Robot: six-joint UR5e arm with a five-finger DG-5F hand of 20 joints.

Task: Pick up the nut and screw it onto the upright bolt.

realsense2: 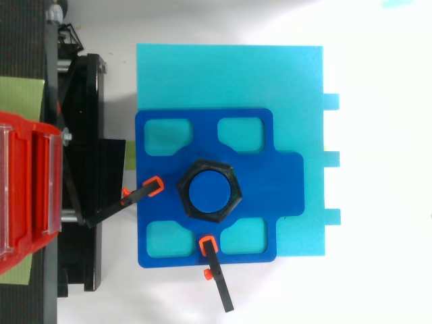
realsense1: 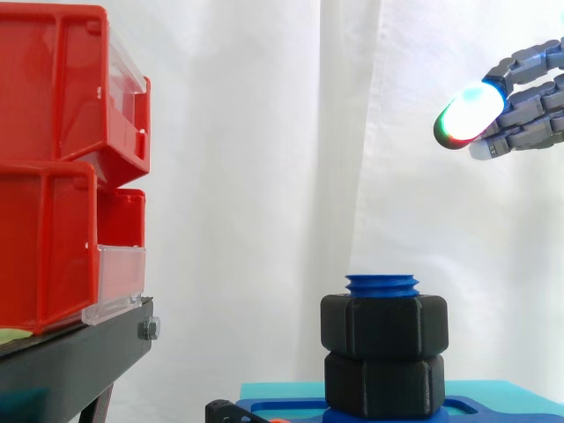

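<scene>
A blue upright bolt (realsense1: pixel 382 284) stands at the lower middle of the side view, and its threaded top shows just above a black hexagonal nut (realsense1: pixel 383 326). Under that nut sits a second black hexagonal piece (realsense1: pixel 384 383). From above, the nut (realsense2: pixel 182 192) rings the bolt's round blue top (realsense2: pixel 208 191). My hand (realsense1: pixel 527 113) hangs at the upper right, well above and to the right of the bolt. Its fingers reach leftwards, relaxed, with nothing between them, and one fingertip (realsense1: pixel 471 110) glows white, green and red.
The bolt rises from a dark blue plate (realsense2: pixel 283 182) lying on a cyan board (realsense2: pixel 297 81). Two orange-tipped black clamps (realsense2: pixel 152 185) (realsense2: pixel 209 244) hold the plate at its left and front. Stacked red bins (realsense1: pixel 53 176) on a black stand (realsense1: pixel 70 357) fill the left.
</scene>
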